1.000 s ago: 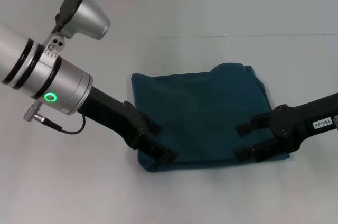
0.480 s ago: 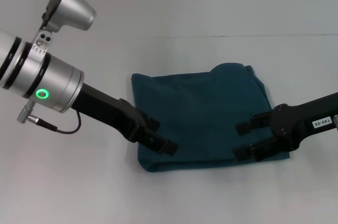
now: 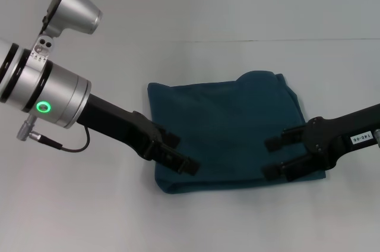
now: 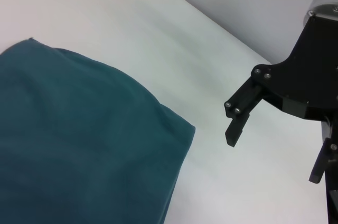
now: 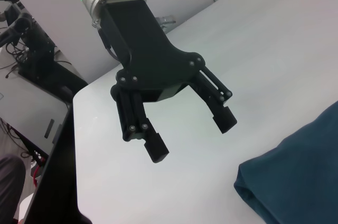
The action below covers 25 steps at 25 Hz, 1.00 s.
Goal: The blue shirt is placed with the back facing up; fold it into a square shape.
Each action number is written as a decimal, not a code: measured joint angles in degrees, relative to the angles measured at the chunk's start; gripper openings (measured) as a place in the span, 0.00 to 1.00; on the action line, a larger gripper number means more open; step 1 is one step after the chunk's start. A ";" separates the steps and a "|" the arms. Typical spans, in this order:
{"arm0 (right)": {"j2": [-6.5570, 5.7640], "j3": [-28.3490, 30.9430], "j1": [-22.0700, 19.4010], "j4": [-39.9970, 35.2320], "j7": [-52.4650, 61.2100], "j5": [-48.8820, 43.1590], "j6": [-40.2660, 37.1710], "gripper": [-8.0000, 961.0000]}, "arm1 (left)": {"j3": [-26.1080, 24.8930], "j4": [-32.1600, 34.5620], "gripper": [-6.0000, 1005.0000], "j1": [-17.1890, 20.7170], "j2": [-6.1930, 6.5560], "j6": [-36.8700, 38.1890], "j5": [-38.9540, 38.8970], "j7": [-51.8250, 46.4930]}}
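Observation:
The blue shirt (image 3: 228, 127) lies folded into a rough square in the middle of the white table. My left gripper (image 3: 181, 152) hangs open over the shirt's near left corner, holding nothing. My right gripper (image 3: 274, 157) is open over the shirt's near right edge, also with nothing in it. The left wrist view shows the shirt (image 4: 79, 145) lying flat and the right gripper (image 4: 274, 160) open above bare table. In the right wrist view the left gripper (image 5: 193, 138) is spread open above the table, beside a corner of the shirt (image 5: 296, 182).
The white table (image 3: 89, 216) spreads around the shirt on all sides, and its far edge meets a pale wall. In the right wrist view, a table edge (image 5: 74, 145) and equipment with cables show beyond it.
My left arm has drawn back a little to the left, and its gripper sits slightly higher over the shirt's corner. The right arm and the shirt have not moved.

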 joint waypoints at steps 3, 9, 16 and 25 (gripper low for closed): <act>-0.01 0.05 0.00 0.00 0.00 0.00 -0.01 0.95 | -0.02 -0.01 0.94 -0.01 0.00 -0.34 -0.04 0.00; -0.09 0.21 0.00 -0.24 0.15 0.01 -0.01 0.95 | -0.03 -0.05 0.94 -0.04 0.00 -1.02 -0.06 -0.01; -0.09 0.23 0.00 -0.27 0.17 0.05 0.02 0.95 | 0.06 0.01 0.94 0.40 0.00 -3.77 0.00 -0.30; -0.11 0.23 0.00 -0.27 0.20 0.18 0.09 0.95 | 0.63 -0.22 0.94 0.45 -0.08 -5.94 0.73 -0.08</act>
